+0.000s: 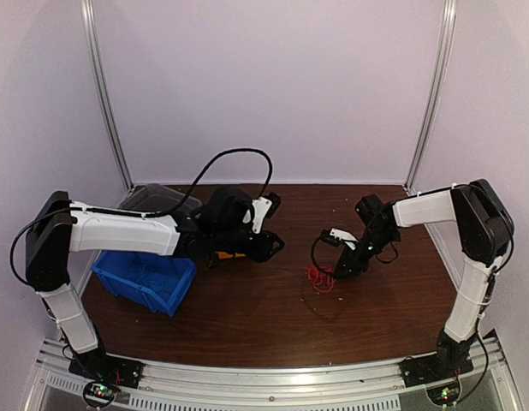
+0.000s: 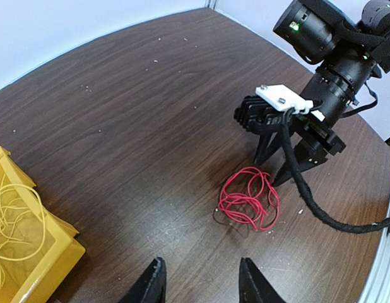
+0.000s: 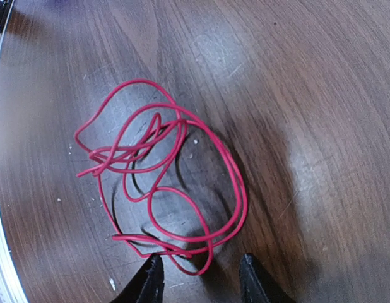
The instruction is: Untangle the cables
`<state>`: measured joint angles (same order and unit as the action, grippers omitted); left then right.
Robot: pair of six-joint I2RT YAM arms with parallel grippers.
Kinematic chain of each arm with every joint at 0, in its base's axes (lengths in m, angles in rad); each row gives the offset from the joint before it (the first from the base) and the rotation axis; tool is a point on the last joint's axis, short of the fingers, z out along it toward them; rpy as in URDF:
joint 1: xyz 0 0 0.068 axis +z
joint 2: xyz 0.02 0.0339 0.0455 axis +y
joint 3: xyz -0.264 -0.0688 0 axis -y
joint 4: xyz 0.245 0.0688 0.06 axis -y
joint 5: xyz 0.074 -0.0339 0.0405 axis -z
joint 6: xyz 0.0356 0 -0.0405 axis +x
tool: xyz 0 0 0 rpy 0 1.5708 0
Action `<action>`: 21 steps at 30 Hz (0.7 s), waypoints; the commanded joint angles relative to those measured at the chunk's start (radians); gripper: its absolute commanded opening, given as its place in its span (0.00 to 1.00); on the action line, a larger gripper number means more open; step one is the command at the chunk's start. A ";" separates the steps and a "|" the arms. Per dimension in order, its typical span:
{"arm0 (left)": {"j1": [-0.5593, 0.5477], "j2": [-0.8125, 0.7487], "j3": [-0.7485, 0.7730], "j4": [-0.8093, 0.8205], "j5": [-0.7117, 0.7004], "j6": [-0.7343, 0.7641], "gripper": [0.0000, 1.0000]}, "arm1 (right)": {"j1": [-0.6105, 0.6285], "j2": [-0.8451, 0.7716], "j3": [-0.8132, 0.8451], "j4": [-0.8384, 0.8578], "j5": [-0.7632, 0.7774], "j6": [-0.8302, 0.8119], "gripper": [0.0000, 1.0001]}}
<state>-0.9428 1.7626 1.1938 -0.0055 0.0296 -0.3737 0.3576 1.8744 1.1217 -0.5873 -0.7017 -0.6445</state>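
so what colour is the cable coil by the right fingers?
The cable is red, all one colour; shows best in the right wrist view.

The dark brown wooden table point(image 1: 247, 321) is lit softly from above. In the right wrist view, pale glare is seen at upper centre and right, soft shadows are cast beneath the thin red wire loops point(image 3: 236, 189), and the left edge is blurred.

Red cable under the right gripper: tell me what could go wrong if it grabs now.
1. Only the edge of one loop of the red cable lies between the open fingers of the right gripper; closing may miss it or scrape the table.
2. Several strands cross at one side of the coil; lifting one loop could tighten that crossing rather than free it.
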 commanded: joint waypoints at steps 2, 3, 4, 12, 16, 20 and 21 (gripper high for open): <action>-0.001 0.008 -0.018 0.065 -0.005 -0.019 0.40 | 0.006 0.060 0.045 -0.011 -0.035 0.010 0.36; -0.002 0.007 -0.020 0.065 -0.004 -0.019 0.40 | 0.005 0.064 0.046 -0.014 -0.041 0.010 0.33; -0.002 0.006 -0.020 0.065 -0.004 -0.019 0.40 | 0.005 0.064 0.045 -0.019 -0.049 0.005 0.31; -0.002 0.018 -0.031 0.115 0.028 -0.037 0.40 | 0.006 0.005 0.036 -0.056 -0.097 -0.009 0.00; -0.001 0.055 -0.012 0.141 0.080 -0.066 0.41 | 0.006 -0.104 0.031 -0.079 -0.081 -0.007 0.00; -0.002 0.100 -0.009 0.205 0.153 -0.114 0.44 | 0.010 -0.243 0.057 -0.138 -0.060 -0.017 0.00; -0.002 0.111 -0.011 0.222 0.167 -0.124 0.45 | 0.012 -0.279 0.062 -0.152 -0.057 -0.016 0.00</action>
<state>-0.9428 1.8324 1.1717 0.1017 0.1101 -0.4416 0.3603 1.7351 1.1534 -0.6727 -0.7631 -0.6502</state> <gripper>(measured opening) 0.434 0.010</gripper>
